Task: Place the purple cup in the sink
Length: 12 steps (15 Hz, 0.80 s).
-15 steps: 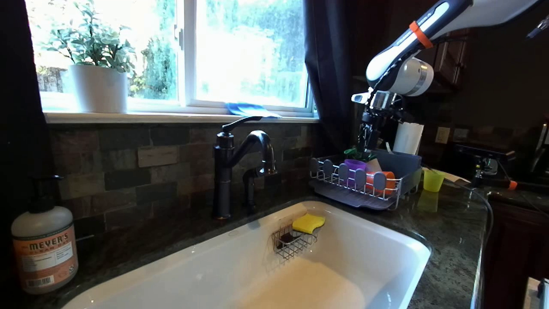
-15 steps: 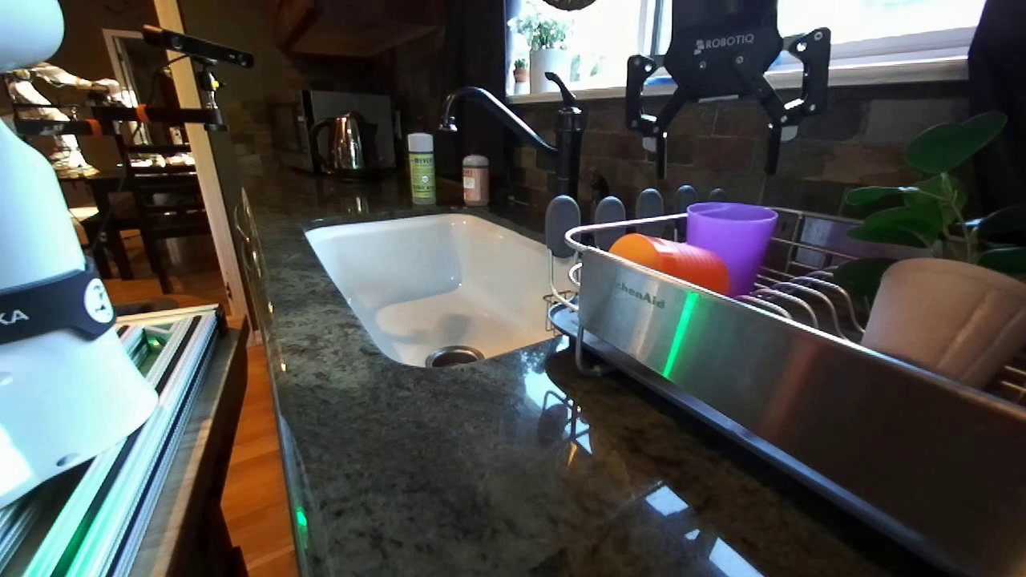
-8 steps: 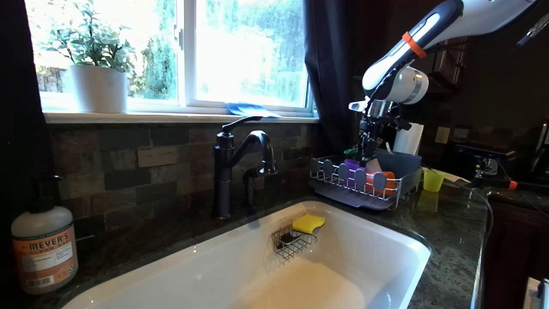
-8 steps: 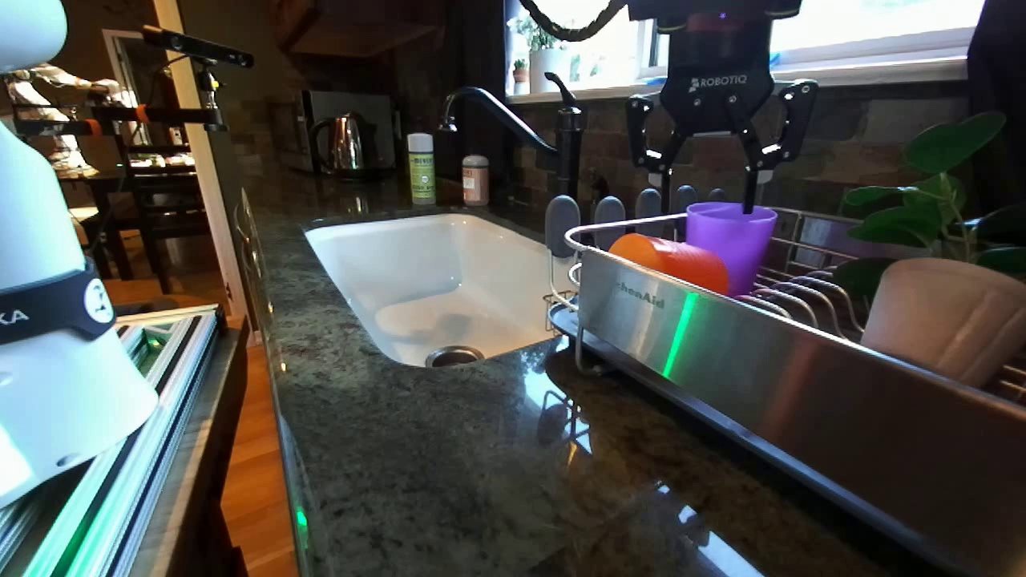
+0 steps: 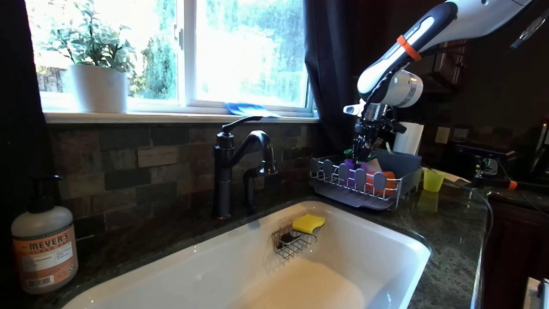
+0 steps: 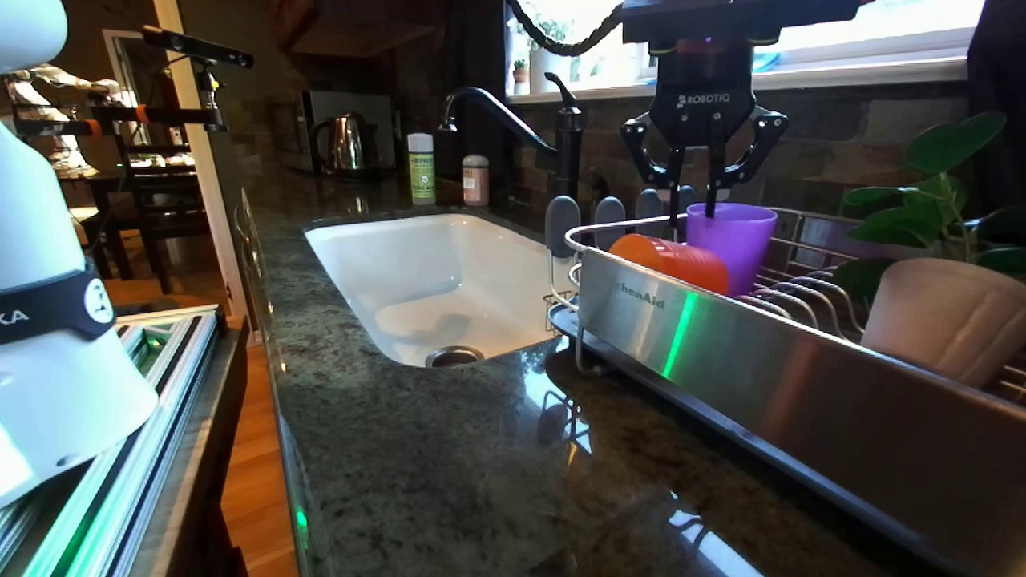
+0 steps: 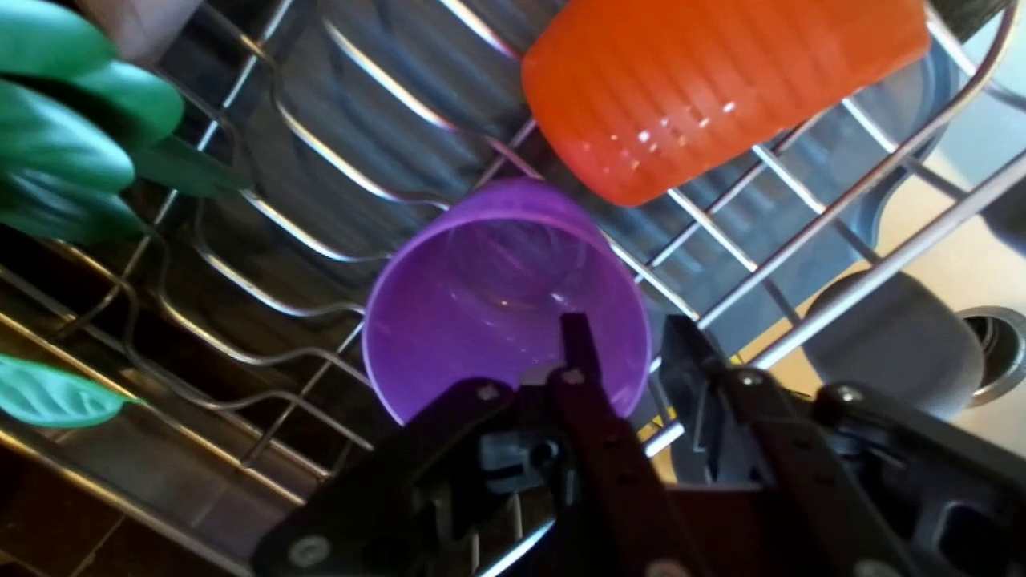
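The purple cup (image 6: 741, 248) stands upright in the dish rack, its mouth facing up. In the wrist view I look down into the cup (image 7: 465, 336); one finger (image 7: 579, 344) reaches inside it and the opposite one hangs just outside its rim. A gap shows on both sides of the cup wall, so my gripper (image 7: 627, 320) is partly open around the rim and not gripping it. The gripper (image 6: 692, 216) shows low over the rack in an exterior view. The white sink (image 5: 364, 240), in both exterior views, lies beside the rack.
An orange cup (image 7: 721, 88) lies on its side against or close beside the purple cup. The wire rack (image 6: 801, 377) also holds a potted plant (image 6: 946, 312). A dark faucet (image 5: 223, 180) rises behind the sink. A yellow-green cup (image 5: 433, 180) stands past the rack.
My gripper has come down to the purple cup's rim and shifted toward the sink. Its jaws have drawn much closer together. The cup has not moved.
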### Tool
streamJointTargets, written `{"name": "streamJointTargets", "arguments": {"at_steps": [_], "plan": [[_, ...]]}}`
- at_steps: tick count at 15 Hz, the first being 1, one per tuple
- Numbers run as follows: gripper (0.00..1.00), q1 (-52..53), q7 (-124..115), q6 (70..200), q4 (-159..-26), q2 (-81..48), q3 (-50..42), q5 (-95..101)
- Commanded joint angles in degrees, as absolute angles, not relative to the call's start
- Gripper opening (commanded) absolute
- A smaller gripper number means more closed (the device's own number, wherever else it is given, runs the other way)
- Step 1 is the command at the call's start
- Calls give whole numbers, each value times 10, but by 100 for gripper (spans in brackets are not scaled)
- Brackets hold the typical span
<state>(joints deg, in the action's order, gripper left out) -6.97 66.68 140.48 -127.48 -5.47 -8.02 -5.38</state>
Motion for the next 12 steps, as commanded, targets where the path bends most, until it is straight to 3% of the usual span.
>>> {"name": "streamJointTargets", "arguments": {"at_steps": [1,12], "plan": [[0,-81,679,1421,-1274,-64,-70,-58],[1,-27,561,1411,-1301,44,-28,172]]}}
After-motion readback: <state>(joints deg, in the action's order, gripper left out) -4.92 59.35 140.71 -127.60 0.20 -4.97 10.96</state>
